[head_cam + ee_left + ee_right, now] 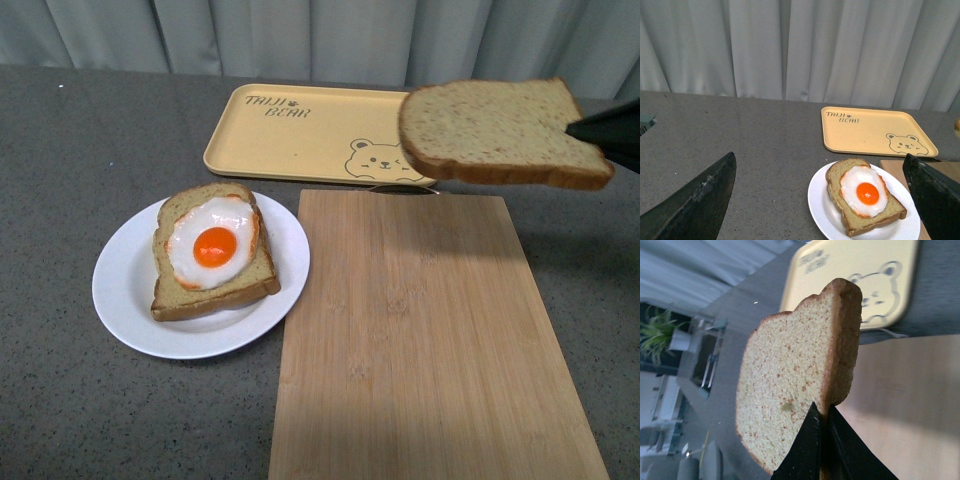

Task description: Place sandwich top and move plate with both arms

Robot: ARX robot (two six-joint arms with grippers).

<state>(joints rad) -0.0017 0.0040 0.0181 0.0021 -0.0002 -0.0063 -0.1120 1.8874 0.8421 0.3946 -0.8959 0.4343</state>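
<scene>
The sandwich top [495,130], a plain brown speckled slice, hangs in the air at the right, above the far end of the board. My right gripper [585,132] is shut on its edge. In the right wrist view the slice [795,375] is pinched between the black fingers [805,450]. The white plate [125,290] sits at the left of the table and bears a bread slice with a fried egg [212,247]. My left gripper [820,200] is open and empty, above and before the plate [822,200]; its fingers [695,205] stand wide apart.
A bamboo cutting board [430,340] lies right of the plate, touching its rim. A yellow bear-printed tray [300,130] lies behind them, also in the left wrist view [875,131]. Grey curtains hang behind the grey table.
</scene>
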